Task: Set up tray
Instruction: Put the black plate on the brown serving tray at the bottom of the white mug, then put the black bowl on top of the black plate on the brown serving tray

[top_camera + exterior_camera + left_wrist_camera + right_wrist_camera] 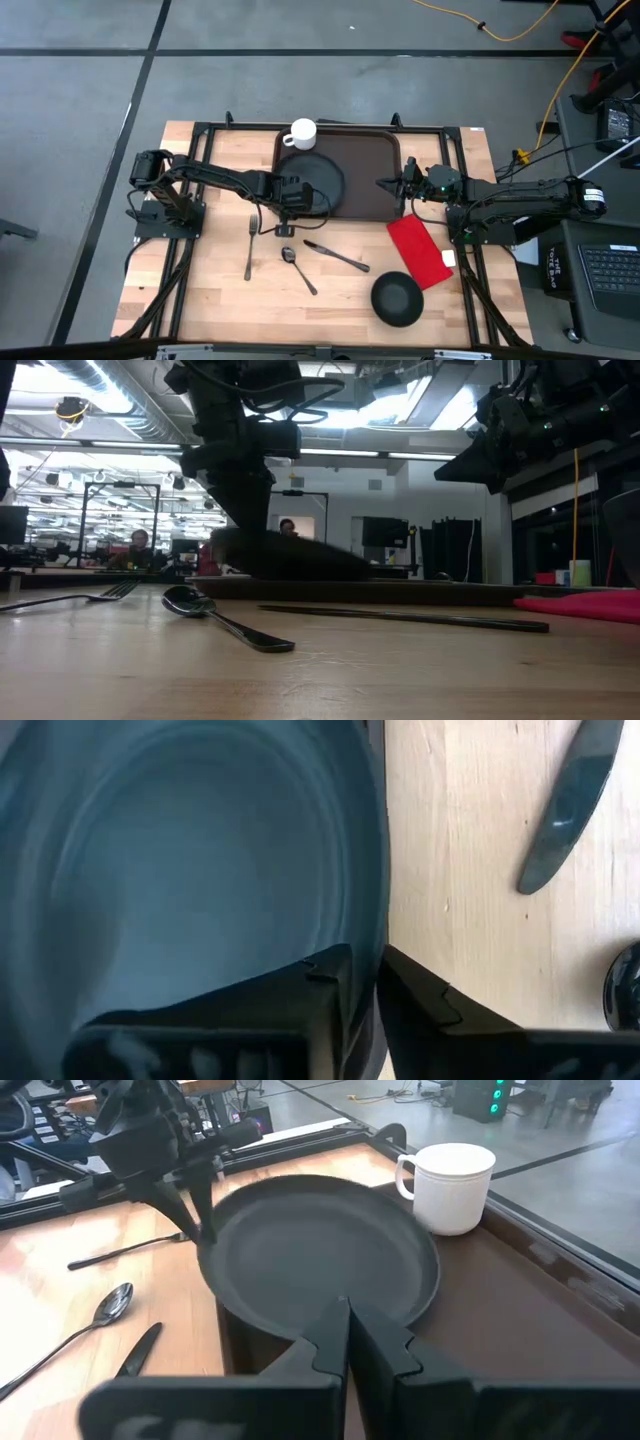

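Note:
The dark brown tray [375,160] lies at the table's far middle. A white mug [302,133] stands in its far left corner. A round black plate [318,178] rests on the tray's left part, its near left edge reaching out over the tray's rim. My left gripper [290,207] is at that edge, shut on the plate. My right gripper [384,185] hovers shut over the tray's right part with nothing in it. My left gripper has the plate's rim [378,910] at its near left side between its two fingers, one finger [330,982] over the plate's inner face and the other [420,1005] outside the edge. The fingers come steeply from above. The plate's far part rests on the tray.
On the bare wood near the tray lie a fork [249,246], a spoon [298,268] and a knife [338,257]. A red napkin [420,250] lies to the right, and a black bowl [397,298] stands near the front edge.

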Robot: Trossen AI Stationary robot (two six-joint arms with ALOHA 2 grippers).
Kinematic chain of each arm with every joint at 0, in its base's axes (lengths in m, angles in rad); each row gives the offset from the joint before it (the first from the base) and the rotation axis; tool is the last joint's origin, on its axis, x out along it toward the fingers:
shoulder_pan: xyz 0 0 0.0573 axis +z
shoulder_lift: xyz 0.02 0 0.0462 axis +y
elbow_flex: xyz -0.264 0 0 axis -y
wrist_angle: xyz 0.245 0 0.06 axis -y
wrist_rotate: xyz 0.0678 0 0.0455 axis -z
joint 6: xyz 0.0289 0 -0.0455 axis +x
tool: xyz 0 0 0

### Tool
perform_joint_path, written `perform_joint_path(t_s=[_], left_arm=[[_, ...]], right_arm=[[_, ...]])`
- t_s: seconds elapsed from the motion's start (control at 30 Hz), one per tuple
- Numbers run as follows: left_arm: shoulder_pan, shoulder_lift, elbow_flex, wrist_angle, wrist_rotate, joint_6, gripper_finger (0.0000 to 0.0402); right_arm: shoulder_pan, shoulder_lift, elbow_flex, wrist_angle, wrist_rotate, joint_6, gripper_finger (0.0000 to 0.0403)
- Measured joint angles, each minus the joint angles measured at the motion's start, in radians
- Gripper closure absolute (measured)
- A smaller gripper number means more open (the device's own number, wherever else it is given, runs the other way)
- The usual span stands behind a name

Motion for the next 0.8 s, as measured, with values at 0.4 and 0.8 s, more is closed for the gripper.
perform_joint_path(t_s=[0.4,0.8], left_arm=[[-0.003,0.000,0.000,-0.001,-0.001,-0.020,0.0289],[0.000,-0.001,0.041,-0.131,-0.011,0.112,0.0300]], right_arm=[[0.000,0.000,0.000,0.000,-0.034,-0.008,0.0388],[0.000,0.000,0.000,0.002,-0.034,-0.019,0.0388]])
